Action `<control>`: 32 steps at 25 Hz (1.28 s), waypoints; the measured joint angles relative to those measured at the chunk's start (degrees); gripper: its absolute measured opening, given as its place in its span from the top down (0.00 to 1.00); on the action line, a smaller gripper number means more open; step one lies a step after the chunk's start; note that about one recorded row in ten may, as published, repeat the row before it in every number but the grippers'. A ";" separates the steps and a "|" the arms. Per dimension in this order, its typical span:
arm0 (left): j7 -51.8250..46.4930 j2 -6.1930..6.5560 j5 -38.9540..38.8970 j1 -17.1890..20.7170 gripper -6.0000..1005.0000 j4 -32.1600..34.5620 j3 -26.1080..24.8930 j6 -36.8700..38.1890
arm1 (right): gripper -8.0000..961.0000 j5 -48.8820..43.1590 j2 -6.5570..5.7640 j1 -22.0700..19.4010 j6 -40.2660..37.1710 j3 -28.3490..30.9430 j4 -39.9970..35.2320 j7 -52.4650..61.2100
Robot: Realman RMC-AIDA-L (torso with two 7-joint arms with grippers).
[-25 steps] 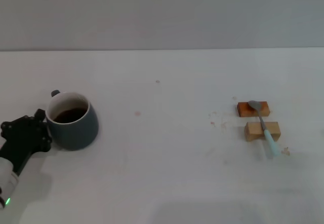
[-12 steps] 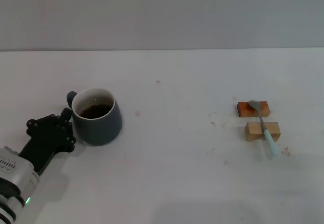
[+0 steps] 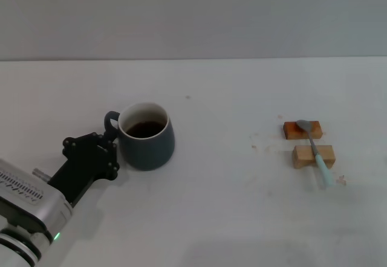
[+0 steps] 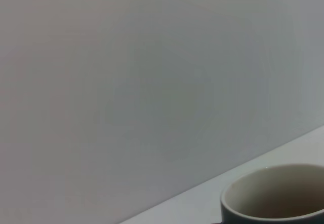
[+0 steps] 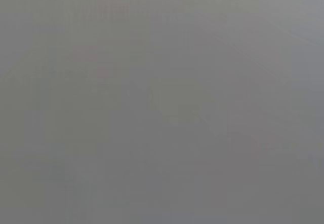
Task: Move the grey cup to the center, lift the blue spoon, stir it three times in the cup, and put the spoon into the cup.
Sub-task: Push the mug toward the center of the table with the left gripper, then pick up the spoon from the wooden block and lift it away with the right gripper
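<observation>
The grey cup (image 3: 147,144) stands on the white table (image 3: 211,212), left of the middle, with dark liquid inside and its loop handle turned to the left. My left gripper (image 3: 109,141), black, is shut and pressed against the cup from the left. In the left wrist view the white rim of the cup (image 4: 276,197) shows close by. The blue spoon (image 3: 315,151) lies at the right across two wooden blocks, its metal bowl on the far block and its pale handle pointing toward the near edge. My right gripper is out of view.
An orange-brown block (image 3: 294,131) and a lighter wooden block (image 3: 304,157) carry the spoon at the right. A few small stains mark the table near them. A grey wall rises behind the table's far edge.
My left gripper has slid the cup to the right, from the table's far left toward the middle. The spoon and blocks have not moved.
</observation>
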 joint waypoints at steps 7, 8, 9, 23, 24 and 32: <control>-0.33 -0.05 -0.02 -0.84 1.00 -1.03 2.01 0.00 | 0.13 -0.10 0.00 -0.41 -0.33 -0.12 0.15 0.00; -0.35 -0.11 -0.02 -0.95 1.00 -1.27 2.39 -0.01 | 0.13 -0.10 0.00 -0.46 -0.34 -0.12 0.16 0.00; -0.42 -0.22 -0.05 -1.31 1.00 -1.47 3.21 -0.24 | 0.13 -0.10 0.00 -0.51 -0.34 -0.12 0.17 0.00; -0.53 0.20 -0.72 6.54 1.00 -2.87 -0.43 8.87 | 0.13 -3.65 0.30 -2.19 -0.97 -0.40 1.78 0.00; -0.54 0.22 -0.74 7.72 1.00 -2.85 -1.75 9.74 | 0.13 -4.58 0.30 -2.60 -0.84 -0.43 2.20 0.00; -5.94 0.30 -0.74 14.29 1.00 -0.63 -14.47 11.61 | 0.13 -5.15 0.33 -4.28 4.34 -2.31 4.36 0.26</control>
